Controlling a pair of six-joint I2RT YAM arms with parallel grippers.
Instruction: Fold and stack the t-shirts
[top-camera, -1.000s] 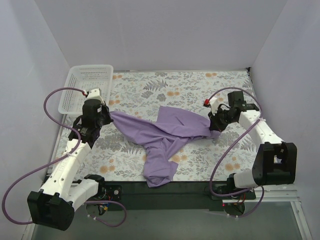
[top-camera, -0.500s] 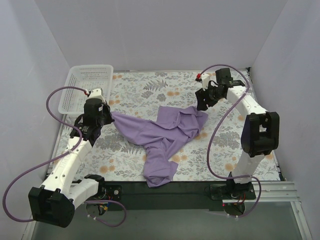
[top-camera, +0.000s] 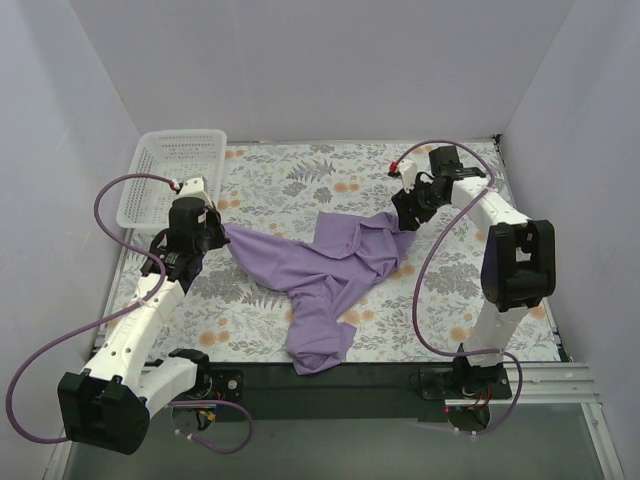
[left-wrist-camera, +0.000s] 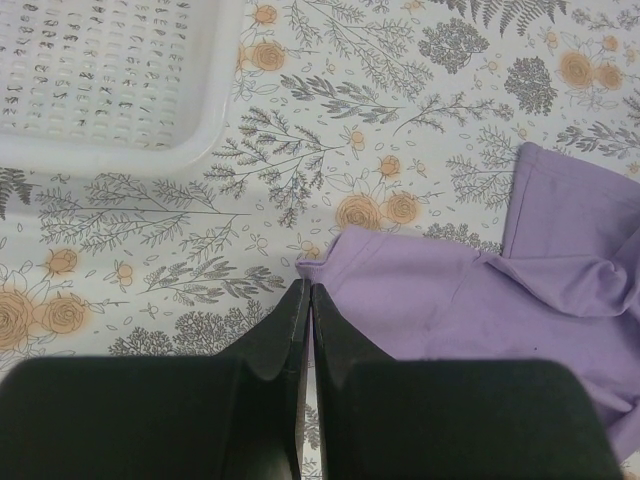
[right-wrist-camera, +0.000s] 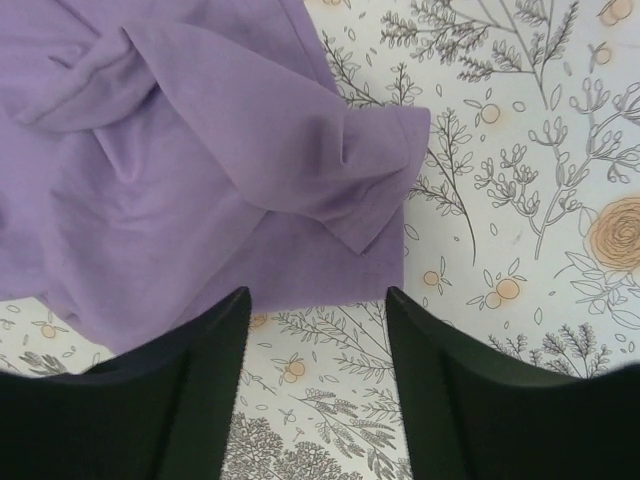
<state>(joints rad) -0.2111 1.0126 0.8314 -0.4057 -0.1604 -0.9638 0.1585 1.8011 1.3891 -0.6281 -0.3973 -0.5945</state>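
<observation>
The t-shirt (top-camera: 320, 270) lies crumpled mid-table, one tail trailing toward six o'clock. The left claw (left-wrist-camera: 307, 292), at nine o'clock, is pinched shut with the shirt's corner at its tips; whether it grips the cloth, I cannot tell. The right claw (right-wrist-camera: 318, 295), at two o'clock, gapes wide over a sleeve, holding nothing. The white basket (top-camera: 128, 190) stands at ten o'clock, the shirt wholly outside it. A floral cover (top-camera: 300, 170) spreads beneath, ringed by plain pale walls (top-camera: 320, 60).

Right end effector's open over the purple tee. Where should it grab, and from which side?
I'd take the t-shirt at the sleeve cuff just ahead of the right end effector. Its hemmed edge lies free on the table cover, turned away from the bunched body, so come down from that open side and pinch across the hem.
</observation>
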